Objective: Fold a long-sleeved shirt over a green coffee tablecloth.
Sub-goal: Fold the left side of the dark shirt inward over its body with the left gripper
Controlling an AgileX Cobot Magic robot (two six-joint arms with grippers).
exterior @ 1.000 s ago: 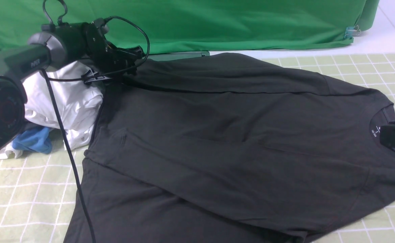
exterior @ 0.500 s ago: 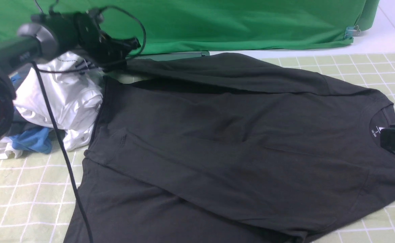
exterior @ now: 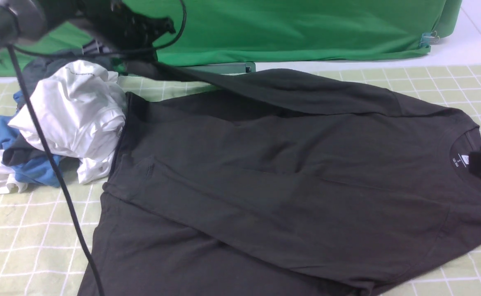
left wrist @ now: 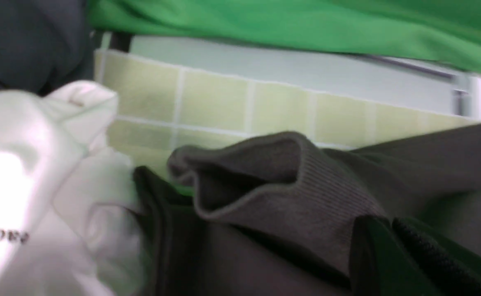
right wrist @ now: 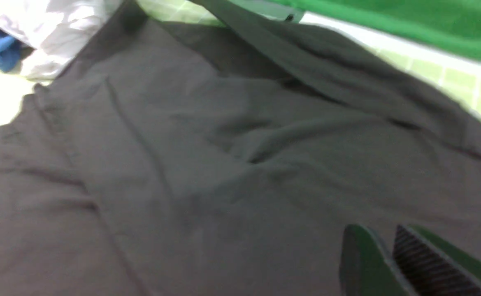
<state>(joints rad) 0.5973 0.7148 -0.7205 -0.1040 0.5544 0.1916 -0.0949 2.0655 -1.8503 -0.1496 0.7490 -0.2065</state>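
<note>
green coffee tablecloth: spread flat beneath everything.
long-sleeved shirt: laid across the tablecloth, far sleeve raised.
garment pile: heaped against the shirt's left edge.
left gripper: clamped on the sleeve cuff.
right gripper: held near the collar; parted or closed cannot be told.

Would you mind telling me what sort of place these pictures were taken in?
Probably a robot lab bench set up for cloth-folding trials: a gridded pale green tablecloth, a plain green backdrop behind it, and spare garments heaped beside the black shirt.
</note>
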